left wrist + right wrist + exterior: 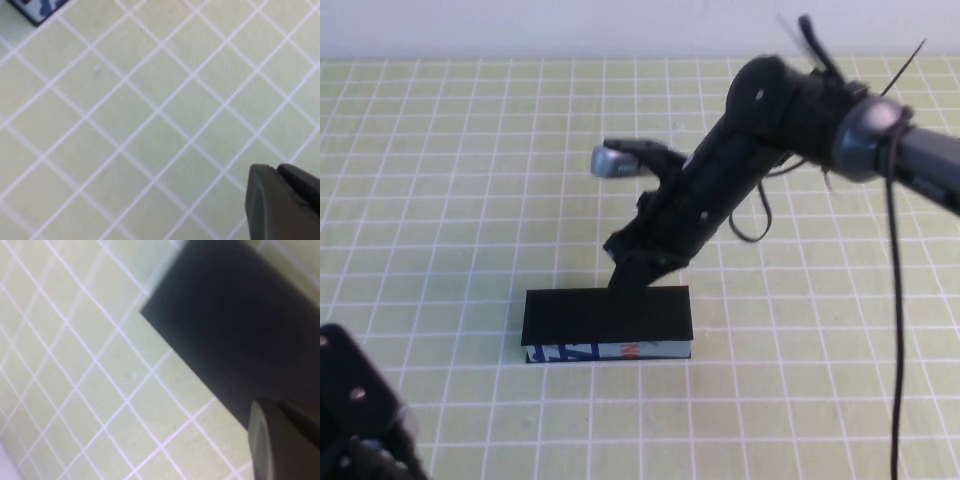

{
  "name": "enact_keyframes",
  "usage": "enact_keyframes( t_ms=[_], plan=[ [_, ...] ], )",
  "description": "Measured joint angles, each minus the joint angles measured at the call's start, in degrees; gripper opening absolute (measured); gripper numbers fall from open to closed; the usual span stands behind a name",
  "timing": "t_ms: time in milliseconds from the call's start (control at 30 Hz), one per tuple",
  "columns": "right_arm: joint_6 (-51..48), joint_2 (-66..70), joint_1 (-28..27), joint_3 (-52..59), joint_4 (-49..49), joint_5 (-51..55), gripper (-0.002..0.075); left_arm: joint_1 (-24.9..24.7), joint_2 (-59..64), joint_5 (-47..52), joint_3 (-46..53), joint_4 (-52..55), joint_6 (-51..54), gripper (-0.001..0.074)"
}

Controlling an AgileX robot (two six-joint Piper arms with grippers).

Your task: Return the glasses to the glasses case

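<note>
The glasses case [607,318] lies near the middle of the surface [470,180], its flap lid down and flat, so that we see only the black top and, along the edge facing the robot, a printed strip of white, blue and orange-red. We cannot see inside it, and the glasses appear in none of the three views; whether they lie under the lid we cannot tell.

The surface is a yellow-green mat ruled with a white grid, which runs back to a pale wall [520,25] along the far edge. Apart from the case and the arms, it carries nothing we can make out.

The right arm reaches in from the right and slants down toward the case. The right gripper [642,268] is at the far long edge of the lid, about midway along it, held above it and not touching. From above its tip reads as a single dark wedge, and the right wrist view shows only one dark finger [285,440] over the black lid [240,330]; the jaws are together, with nothing between them. A grey camera housing [612,161] projects from this arm, and black cables [893,300] hang from it at the right.

The left arm shows at the near left corner, its gripper held above the mat, well apart from the case. Its wrist view shows one dark finger [280,205] over bare mat and a corner of the case's printed strip [37,9]; its jaws are shut on nothing too.
</note>
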Motion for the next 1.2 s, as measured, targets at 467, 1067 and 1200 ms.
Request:
enact_keyframes(
  t_ms=[467, 1067, 1200],
  plan=[
    [4.88, -26.48, -0.60, 0.00, -18.78, 1.66, -0.0017, 0.00, -13.32, 12.25, -16.68, 35.20, -16.46, -0.0003],
    [15.56, -63.50, -0.66, 25.20, -41.85, -4.10, -0.0017, 0.00, -32.58, 4.29, -17.77, 21.68, -17.74, -0.0003],
    [19.18, -73.37, -0.74, 34.95, -43.80, -11.97, -0.0017, 0.00, -33.02, 3.05, -15.62, 20.75, -20.28, -0.0003]
  ],
)
